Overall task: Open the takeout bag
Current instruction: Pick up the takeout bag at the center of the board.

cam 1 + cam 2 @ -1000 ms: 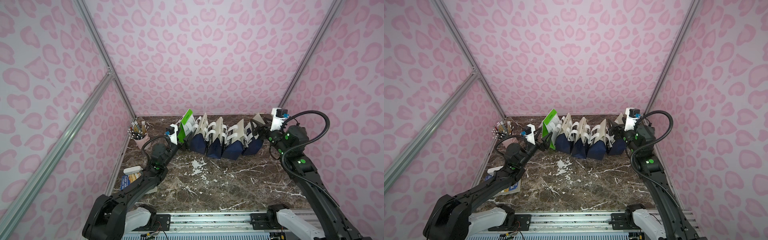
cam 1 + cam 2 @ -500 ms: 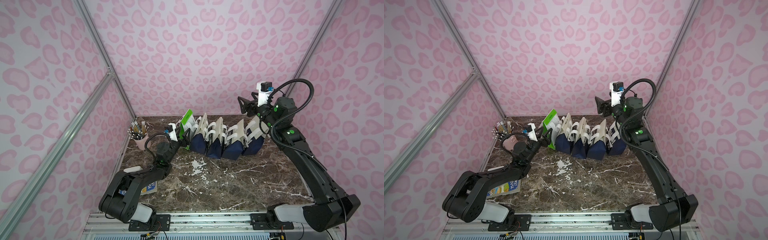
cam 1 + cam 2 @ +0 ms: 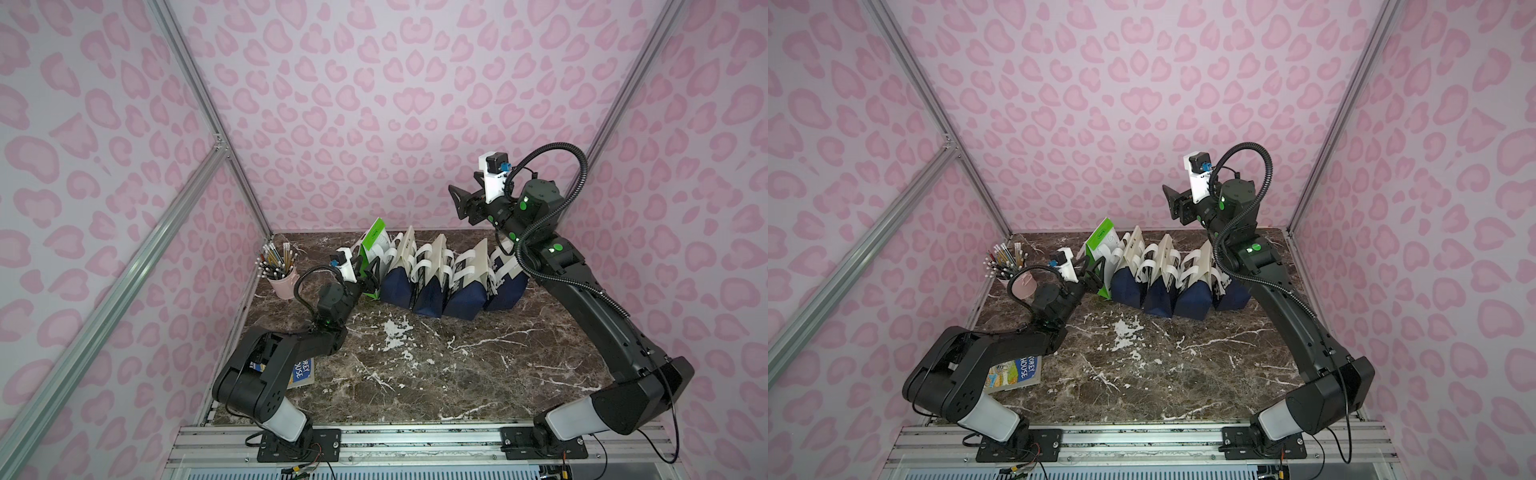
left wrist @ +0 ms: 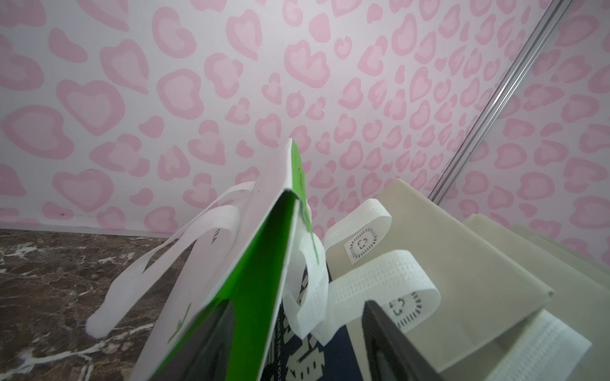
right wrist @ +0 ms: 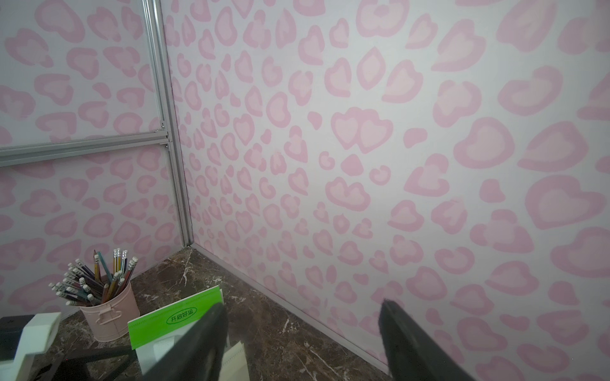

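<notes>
Takeout bag (image 3: 376,239), green-and-white, left end of far row (image 3: 432,286): my left jaws straddle its edge, wide, likely to pinch it; right jaws wide, empty.

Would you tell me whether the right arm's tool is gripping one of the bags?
No, the right tool hangs in the air above the row of bags, its jaws apart with nothing between them.
</notes>
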Controlling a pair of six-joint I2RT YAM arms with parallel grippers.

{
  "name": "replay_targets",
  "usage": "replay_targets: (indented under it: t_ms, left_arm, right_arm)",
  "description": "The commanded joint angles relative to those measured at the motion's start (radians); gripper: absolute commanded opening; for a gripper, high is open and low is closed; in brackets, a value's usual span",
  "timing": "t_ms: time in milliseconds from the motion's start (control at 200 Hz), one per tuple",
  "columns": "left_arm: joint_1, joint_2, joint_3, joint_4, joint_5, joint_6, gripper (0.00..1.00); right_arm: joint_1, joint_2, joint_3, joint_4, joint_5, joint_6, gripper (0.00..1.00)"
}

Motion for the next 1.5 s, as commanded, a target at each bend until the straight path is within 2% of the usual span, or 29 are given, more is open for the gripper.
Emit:
replay_targets:
  t_ms: [0,130,220,295,520,645,785,805,900,1025,1105,1205,1350,1495]
  left_arm:
    - [0.004,0.027,0.018,0.074,-0.010,-0.030,0.61]
    - [0.006,0.076,0.036,0.108,-0.013,-0.045,0.59]
    - [0.006,0.113,0.051,0.135,-0.015,-0.055,0.54]
    - [0.007,0.143,0.067,0.150,-0.025,-0.069,0.53]
    - [0.007,0.222,0.115,0.193,-0.013,-0.086,0.53]
    - [0.007,0.254,0.140,0.217,0.003,-0.083,0.48]
    - [0.006,0.286,0.155,0.251,0.010,-0.081,0.38]
    - [0.007,0.289,0.157,0.256,0.010,-0.080,0.34]
    - [0.005,0.303,0.153,0.286,-0.012,-0.078,0.25]
    - [-0.001,0.314,0.154,0.301,-0.042,-0.062,0.06]
    - [-0.010,0.301,0.153,0.298,-0.070,-0.039,0.05]
    - [-0.039,0.249,0.136,0.269,-0.118,0.014,0.05]
    - [-0.075,0.143,0.090,0.215,-0.168,0.075,0.05]
    - [-0.110,0.025,0.036,0.167,-0.238,0.120,0.05]
  right_arm:
    - [0.028,0.007,0.021,0.013,0.039,-0.044,0.74]
    - [0.067,0.017,0.028,0.002,0.066,-0.077,0.72]
    - [0.087,0.021,0.030,0.000,0.058,-0.096,0.73]
    - [0.096,0.018,0.021,0.005,0.016,-0.113,0.73]
    - [0.135,0.025,0.016,-0.004,0.031,-0.160,0.72]
    - [0.145,0.035,0.015,-0.010,0.037,-0.160,0.71]
    - [0.161,0.045,0.010,-0.011,0.040,-0.155,0.70]
    - [0.164,0.046,0.010,-0.011,0.040,-0.152,0.70]
    - [0.179,0.051,0.013,-0.016,0.035,-0.138,0.69]
    - [0.204,0.051,-0.004,-0.005,0.034,-0.142,0.65]
    - [0.217,0.048,-0.039,0.025,0.025,-0.166,0.61]
    - [0.255,0.050,-0.077,0.071,0.088,-0.208,0.62]
    - [0.326,0.066,-0.113,0.123,0.165,-0.289,0.70]
    - [0.351,0.092,-0.124,0.173,0.150,-0.263,0.74]
